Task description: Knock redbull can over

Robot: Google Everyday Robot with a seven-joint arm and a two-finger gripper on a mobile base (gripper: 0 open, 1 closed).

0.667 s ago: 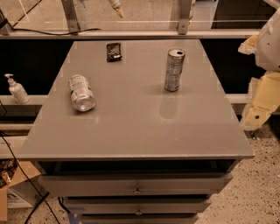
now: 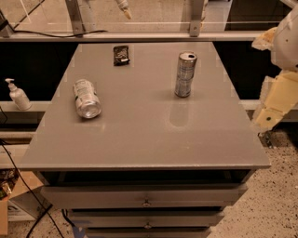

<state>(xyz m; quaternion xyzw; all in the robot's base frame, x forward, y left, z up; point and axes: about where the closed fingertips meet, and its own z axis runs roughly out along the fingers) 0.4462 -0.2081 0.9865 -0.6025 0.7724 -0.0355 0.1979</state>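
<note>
The redbull can [image 2: 186, 74] is slim, silver and blue-grey, and stands upright on the grey table [image 2: 139, 135] at the back right. A wider silver can with green-white print [image 2: 86, 98] lies on its side at the left. My gripper [image 2: 124, 9] shows at the right edge, just off the table's right side and well right of the redbull can, touching nothing. My cream arm segments [image 2: 278, 100] hang off the table's right side.
A small black packet [image 2: 121, 54] lies at the table's back edge. A white pump bottle [image 2: 17, 95] stands on a ledge to the left. Drawers [image 2: 146, 200] sit under the tabletop. A rail and glass panel run behind the table.
</note>
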